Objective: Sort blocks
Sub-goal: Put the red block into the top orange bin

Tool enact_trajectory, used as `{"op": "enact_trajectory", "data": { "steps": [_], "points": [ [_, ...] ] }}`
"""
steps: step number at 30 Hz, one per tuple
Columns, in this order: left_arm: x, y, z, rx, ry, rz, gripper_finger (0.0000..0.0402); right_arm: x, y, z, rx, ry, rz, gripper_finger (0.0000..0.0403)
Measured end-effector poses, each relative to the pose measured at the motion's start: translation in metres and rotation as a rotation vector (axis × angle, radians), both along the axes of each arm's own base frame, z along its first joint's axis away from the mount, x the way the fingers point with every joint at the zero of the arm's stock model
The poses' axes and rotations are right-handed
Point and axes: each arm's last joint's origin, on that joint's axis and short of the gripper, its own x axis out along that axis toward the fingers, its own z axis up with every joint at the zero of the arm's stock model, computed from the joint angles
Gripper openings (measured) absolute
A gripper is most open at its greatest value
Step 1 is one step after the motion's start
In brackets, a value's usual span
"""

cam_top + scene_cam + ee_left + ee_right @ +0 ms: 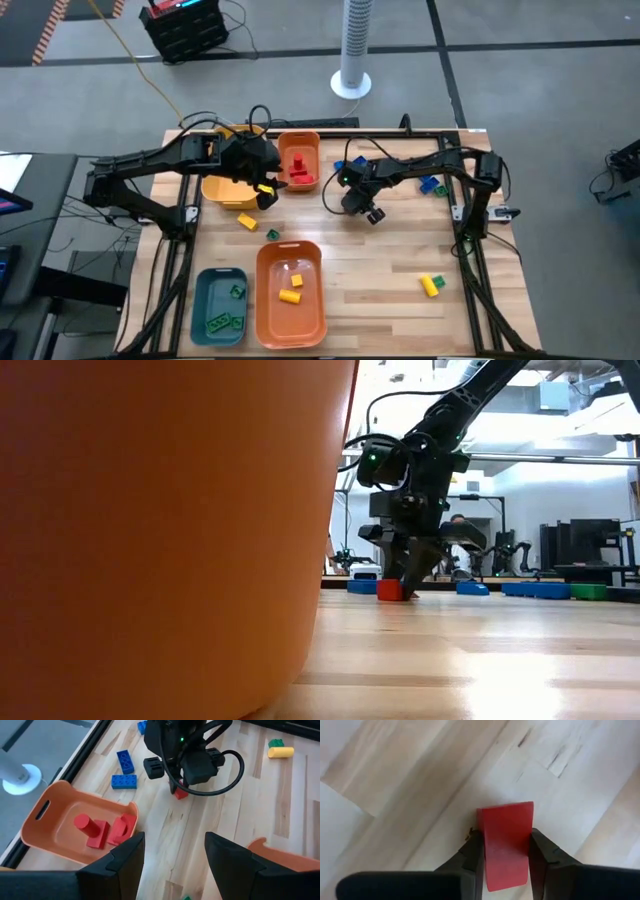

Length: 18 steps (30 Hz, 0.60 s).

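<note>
**Red block is clamped by the right gripper on the table**

The right gripper is lowered to the table near the centre, just beside the small orange bin at the far side. A red block is held between its two fingers, w/ the pads pressed on both sides of it. In the low view the red block is seen resting on the wood under the gripper; it is also seen from the left wrist.

The left gripper is hovered above the table, between the small orange bin and the yellow bin. Its fingers are spread wide and nothing is held between them.

In the small orange bin, red blocks are already placed. Blue blocks are lying on the table near the far edge, close to the right arm. Other blue blocks are seen by the right side of the table. In the large orange bin at the near side, yellow blocks are lying. In the teal bin next to it, green blocks are found. A yellow block is left on the wood near the yellow bin, and a yellow and green pair is lying well apart, toward the near right corner.
</note>
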Motion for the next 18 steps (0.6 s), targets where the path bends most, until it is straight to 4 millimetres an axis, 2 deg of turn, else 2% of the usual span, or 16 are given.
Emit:
{"op": "enact_trajectory", "data": {
  "steps": [8, 18],
  "points": [
    [0.0, 0.0, 0.0, 0.05, 0.013, -0.046, 0.0201, 0.009, -0.005, 0.013, 0.06, -0.039, -0.077, 0.0098],
    [0.0, 0.001, 0.0, 0.081, 0.021, -0.03, 0.0201, 0.026, -0.036, 0.06, 0.149, -0.2, -0.252, 0.0098]
  ]
}}
